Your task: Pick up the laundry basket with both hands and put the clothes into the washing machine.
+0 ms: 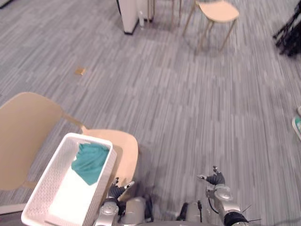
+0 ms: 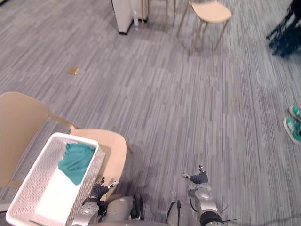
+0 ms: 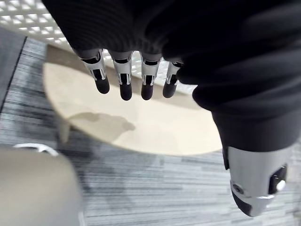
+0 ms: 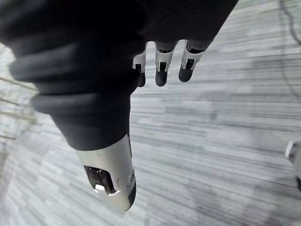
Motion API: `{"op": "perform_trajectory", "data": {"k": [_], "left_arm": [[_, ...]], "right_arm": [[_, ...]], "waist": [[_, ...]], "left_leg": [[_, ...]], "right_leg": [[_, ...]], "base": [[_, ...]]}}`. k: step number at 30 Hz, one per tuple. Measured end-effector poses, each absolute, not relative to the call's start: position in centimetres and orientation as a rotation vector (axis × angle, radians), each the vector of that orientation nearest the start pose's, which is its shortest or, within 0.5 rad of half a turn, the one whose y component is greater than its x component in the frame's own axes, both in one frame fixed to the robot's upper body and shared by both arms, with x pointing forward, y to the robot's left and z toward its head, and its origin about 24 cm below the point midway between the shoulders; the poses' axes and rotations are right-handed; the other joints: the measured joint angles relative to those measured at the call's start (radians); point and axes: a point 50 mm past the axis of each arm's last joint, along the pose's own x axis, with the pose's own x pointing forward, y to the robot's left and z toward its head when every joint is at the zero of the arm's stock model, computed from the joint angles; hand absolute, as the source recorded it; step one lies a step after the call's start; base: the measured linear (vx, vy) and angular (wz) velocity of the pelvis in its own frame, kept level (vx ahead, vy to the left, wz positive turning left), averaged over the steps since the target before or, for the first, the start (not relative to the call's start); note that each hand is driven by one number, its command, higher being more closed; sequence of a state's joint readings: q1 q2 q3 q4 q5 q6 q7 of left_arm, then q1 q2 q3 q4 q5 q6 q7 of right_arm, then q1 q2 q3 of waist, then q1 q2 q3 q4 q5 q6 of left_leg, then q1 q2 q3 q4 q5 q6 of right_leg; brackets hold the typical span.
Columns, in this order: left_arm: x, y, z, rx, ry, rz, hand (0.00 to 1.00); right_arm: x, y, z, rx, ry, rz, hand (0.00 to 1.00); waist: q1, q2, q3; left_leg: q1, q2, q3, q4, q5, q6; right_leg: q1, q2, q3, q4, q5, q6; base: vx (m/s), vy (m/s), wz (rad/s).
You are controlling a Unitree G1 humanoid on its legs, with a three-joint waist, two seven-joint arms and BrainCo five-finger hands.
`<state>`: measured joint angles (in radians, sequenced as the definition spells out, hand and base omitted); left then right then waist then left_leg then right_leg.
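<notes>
**bolt_92:** While the bot stood over it, the basket point(image 1: 47, 186) sat on the chair point(image 1: 26, 132) in the lower left of the head view. It was white mesh, with its long side pointing up-frame. One teal cloth point(image 1: 89, 161) lay bunched at the far end, and the near end was just bare white bottom.

**mika:** Did either hand have hold of it?

**bolt_92:** Nope. The left hand point(image 1: 117, 189) hung at the bottom edge, just right of the basket's near corner and over the seat. I couldn't tell if it brushed the wall. In its wrist view the fingers point(image 3: 125, 87) were straight and loose above the tan seat, with nothing in them and a bit of mesh showing past them. The right hand point(image 1: 215, 181) was at the lower right, well apart from the basket, over bare floor point(image 1: 188, 103). Its fingers point(image 4: 161, 75) were straight too, thumb out, empty.

**mika:** Anything else lying around?

**bolt_92:** A tan stool point(image 1: 217, 11) stood at the top right and a white cabinet point(image 1: 128, 14) at the top middle. A little tan scrap point(image 1: 80, 71) lay on the floor at the upper left. A dark shape point(image 1: 288, 28) at the upper right edge was too cut off to make out, and a person's teal shoes point(image 2: 294, 123) poked in at the right edge.
</notes>
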<state>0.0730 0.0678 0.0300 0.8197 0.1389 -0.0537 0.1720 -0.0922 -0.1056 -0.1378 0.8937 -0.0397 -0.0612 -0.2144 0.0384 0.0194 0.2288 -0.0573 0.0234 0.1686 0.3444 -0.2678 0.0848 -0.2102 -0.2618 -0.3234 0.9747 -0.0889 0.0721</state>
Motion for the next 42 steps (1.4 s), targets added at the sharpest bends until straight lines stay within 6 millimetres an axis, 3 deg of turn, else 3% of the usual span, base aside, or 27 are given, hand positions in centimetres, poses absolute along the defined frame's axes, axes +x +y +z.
{"op": "perform_trajectory", "data": {"k": [1,3,5,6,7,8,9,11,12,13,15,17,20,22,23,25,28,30,31,32,33,35,37,39,40,42], "left_arm": [[15.4,19.1,-12.8,0.257,0.803,0.178,0.00],[16.2,19.4,-12.3,0.269,0.776,0.191,0.00],[17.0,19.1,-12.0,0.264,0.756,0.193,0.00],[17.8,18.9,-11.7,0.263,0.735,0.190,0.00],[18.1,18.7,-11.6,0.264,0.730,0.184,0.00],[18.5,18.0,-11.6,0.254,0.726,0.171,0.00],[18.5,16.8,-11.7,0.220,0.729,0.164,0.00],[18.4,15.8,-11.7,0.197,0.727,0.162,0.00],[18.4,15.7,-11.7,0.193,0.722,0.162,0.00],[18.3,15.7,-11.7,0.193,0.723,0.163,0.00],[18.1,15.6,-11.8,0.199,0.724,0.154,0.00],[17.2,15.6,-12.1,0.215,0.743,0.137,0.00],[16.4,15.9,-12.5,0.223,0.769,0.143,0.00],[15.9,16.8,-12.7,0.245,0.783,0.154,0.00],[15.2,17.8,-12.9,0.269,0.801,0.164,0.00],[14.3,18.5,-13.2,0.286,0.823,0.175,0.00],[13.5,19.0,-13.4,0.291,0.841,0.188,0.00],[13.4,19.6,-13.3,0.310,0.842,0.191,0.00],[13.4,20.0,-13.3,0.322,0.840,0.195,0.00],[13.4,20.3,-13.2,0.331,0.840,0.198,0.00],[13.4,20.9,-13.1,0.360,0.835,0.197,0.00],[13.4,21.3,-13.0,0.372,0.832,0.201,0.00],[13.3,21.6,-13.1,0.382,0.839,0.202,0.00],[13.0,21.0,-13.3,0.365,0.843,0.198,0.00],[12.4,21.1,-13.5,0.365,0.859,0.201,0.00],[12.1,21.3,-13.5,0.362,0.867,0.211,0.00]], "right_arm": [[19.5,-21.5,-11.1,-0.172,0.726,-0.331,0.00],[19.6,-21.7,-10.9,-0.178,0.721,-0.333,0.00],[19.8,-22.1,-10.6,-0.185,0.706,-0.340,0.00],[19.4,-22.8,-10.6,-0.191,0.703,-0.361,0.00],[19.0,-23.1,-10.7,-0.199,0.712,-0.374,0.00],[17.7,-23.5,-11.2,-0.209,0.745,-0.398,0.00],[17.7,-24.4,-11.0,-0.232,0.755,-0.417,0.00],[18.3,-24.7,-10.3,-0.238,0.715,-0.420,0.00],[18.7,-24.6,-10.0,-0.237,0.697,-0.419,0.00],[19.2,-24.5,-9.6,-0.231,0.672,-0.420,0.00],[19.6,-24.9,-9.1,-0.226,0.631,-0.444,0.00],[20.3,-25.5,-8.4,-0.235,0.597,-0.467,0.00],[20.0,-26.5,-8.2,-0.250,0.598,-0.506,0.00],[19.4,-25.8,-8.7,-0.246,0.620,-0.502,0.00],[19.6,-25.2,-8.5,-0.248,0.596,-0.491,0.00],[20.1,-25.2,-7.6,-0.283,0.546,-0.481,0.00],[22.0,-25.2,-5.7,-0.387,0.451,-0.443,0.00],[23.5,-24.3,-4.5,-0.475,0.391,-0.368,0.00],[23.9,-23.8,-4.0,-0.508,0.360,-0.337,0.00],[24.1,-23.6,-3.8,-0.526,0.345,-0.320,0.00],[24.6,-23.3,-2.8,-0.572,0.293,-0.294,0.00],[25.3,-24.0,-1.2,-0.660,0.221,-0.269,0.00],[26.0,-25.0,-0.1,-0.768,0.191,-0.258,0.00],[26.8,-25.5,1.0,-0.819,0.166,-0.220,0.00],[28.0,-24.5,1.9,-0.854,0.121,-0.152,0.00],[29.3,-23.1,2.9,-0.875,0.065,-0.086,0.00]], "waist": [[-0.001,-0.011,-0.006],[-0.007,0.010,0.004],[-0.010,0.018,0.002],[-0.032,0.014,-0.002],[-0.038,0.013,-0.003],[-0.027,0.014,0.002],[-0.006,0.059,0.006],[0.004,0.068,0.001],[0.008,0.068,0.001],[0.007,0.071,-0.001],[0.013,0.059,-0.006],[0.032,0.061,-0.024],[0.026,0.077,-0.037],[0.030,0.053,-0.040],[0.029,0.029,-0.049],[0.030,0.012,-0.059],[0.031,0.007,-0.058],[0.026,-0.004,-0.052],[0.018,-0.012,-0.047],[0.010,-0.016,-0.047],[-0.002,-0.022,-0.047],[-0.006,-0.035,-0.053],[-0.004,-0.049,-0.060],[-0.016,-0.015,-0.067],[0.002,-0.003,-0.070],[0.011,0.011,-0.072]], "left_leg": [[0.027,-0.007,-0.044,-0.016,-0.002,0.000],[0.057,-0.002,-0.137,-0.034,-0.002,-0.001],[0.046,0.000,-0.288,-0.023,-0.002,-0.001],[0.007,-0.017,-0.390,0.026,-0.008,-0.037],[-0.003,-0.029,-0.425,0.049,-0.019,-0.067],[-0.010,-0.049,-0.489,0.101,-0.072,-0.149],[-0.014,-0.024,-0.533,0.126,-0.085,-0.177],[-0.048,-0.004,-0.561,0.111,-0.035,-0.266],[-0.058,0.007,-0.551,0.096,-0.028,-0.278],[-0.071,0.031,-0.509,0.067,-0.026,-0.281],[-0.097,0.070,-0.336,0.018,0.013,-0.246],[-0.129,0.130,-0.001,-0.009,0.065,-0.172],[-0.145,0.167,0.232,-0.035,0.154,-0.110],[-0.143,0.127,0.217,-0.052,0.161,-0.099],[-0.137,0.089,0.191,-0.077,0.174,-0.087],[-0.131,0.053,0.178,-0.105,0.185,-0.075],[-0.115,0.017,0.175,-0.101,0.169,-0.053],[-0.092,-0.003,0.150,-0.103,0.144,-0.042],[-0.078,-0.009,0.123,-0.104,0.141,-0.039],[-0.076,-0.009,0.101,-0.104,0.141,-0.040],[-0.073,-0.013,0.058,-0.115,0.147,-0.049],[-0.073,-0.032,0.001,-0.137,0.164,-0.071],[-0.091,-0.068,-0.045,-0.127,0.173,-0.082],[-0.104,-0.063,-0.094,-0.126,0.183,-0.093],[-0.113,-0.051,-0.114,-0.145,0.200,-0.098],[-0.124,-0.037,-0.139,-0.174,0.235,-0.102]], "right_leg": [[-0.040,-0.001,-0.001,0.020,-0.077,-0.010],[-0.081,0.068,0.026,-0.113,-0.152,-0.019],[-0.165,0.204,0.239,-0.327,-0.158,-0.015],[-0.187,0.248,0.403,-0.478,-0.116,0.030],[-0.180,0.246,0.445,-0.545,-0.080,0.045],[-0.153,0.218,0.495,-0.635,0.052,0.051],[-0.144,0.229,0.424,-0.584,0.037,0.027],[-0.107,0.181,0.289,-0.560,-0.013,-0.011],[-0.085,0.169,0.244,-0.561,-0.020,-0.022],[-0.038,0.153,0.176,-0.576,-0.025,-0.030],[0.047,0.133,0.072,-0.638,-0.026,-0.032],[0.099,0.113,-0.027,-0.726,-0.026,-0.032],[0.120,0.058,-0.145,-0.723,-0.034,0.000],[0.160,0.030,-0.194,-0.750,-0.025,0.027],[0.183,0.015,-0.217,-0.780,-0.012,0.048],[0.191,-0.006,-0.233,-0.782,-0.006,0.058],[0.161,-0.074,-0.219,-0.657,-0.019,0.075],[0.072,-0.138,-0.133,-0.421,-0.009,0.053],[0.027,-0.133,-0.045,-0.338,-0.022,0.014],[0.017,-0.108,0.006,-0.326,-0.051,0.013],[0.006,-0.031,0.117,-0.358,-0.103,0.031],[0.007,0.043,0.222,-0.489,-0.120,0.044],[0.019,0.056,0.246,-0.603,-0.074,0.046],[0.043,0.058,0.191,-0.631,-0.067,0.045],[0.051,0.079,0.179,-0.667,-0.053,0.036],[0.056,0.098,0.145,-0.704,-0.030,0.021]], "base": [[0.44,-0.008,1.02],[0.41,-0.098,1.22],[0.47,-0.254,1.76],[0.40,-0.283,2.13],[0.43,-0.339,2.61],[0.32,-0.293,1.86],[0.35,-0.336,1.91],[0.28,-0.360,1.77],[0.21,-0.353,2.05],[0.16,-0.337,2.03],[0.09,-0.191,1.79],[0.02,-0.026,1.23],[0.01,0.142,1.23],[0.03,0.205,0.99],[0.06,0.195,0.78],[0.06,0.162,0.48],[0.01,0.130,0.13],[-0.05,0.126,0.20],[-0.05,0.101,0.46],[-0.01,-0.007,0.80],[0.00,-0.035,0.85],[0.02,-0.064,0.92],[0.05,-0.107,1.12],[0.07,-0.104,0.82],[0.09,-0.133,0.15],[0.09,-0.150,0.35]]}}
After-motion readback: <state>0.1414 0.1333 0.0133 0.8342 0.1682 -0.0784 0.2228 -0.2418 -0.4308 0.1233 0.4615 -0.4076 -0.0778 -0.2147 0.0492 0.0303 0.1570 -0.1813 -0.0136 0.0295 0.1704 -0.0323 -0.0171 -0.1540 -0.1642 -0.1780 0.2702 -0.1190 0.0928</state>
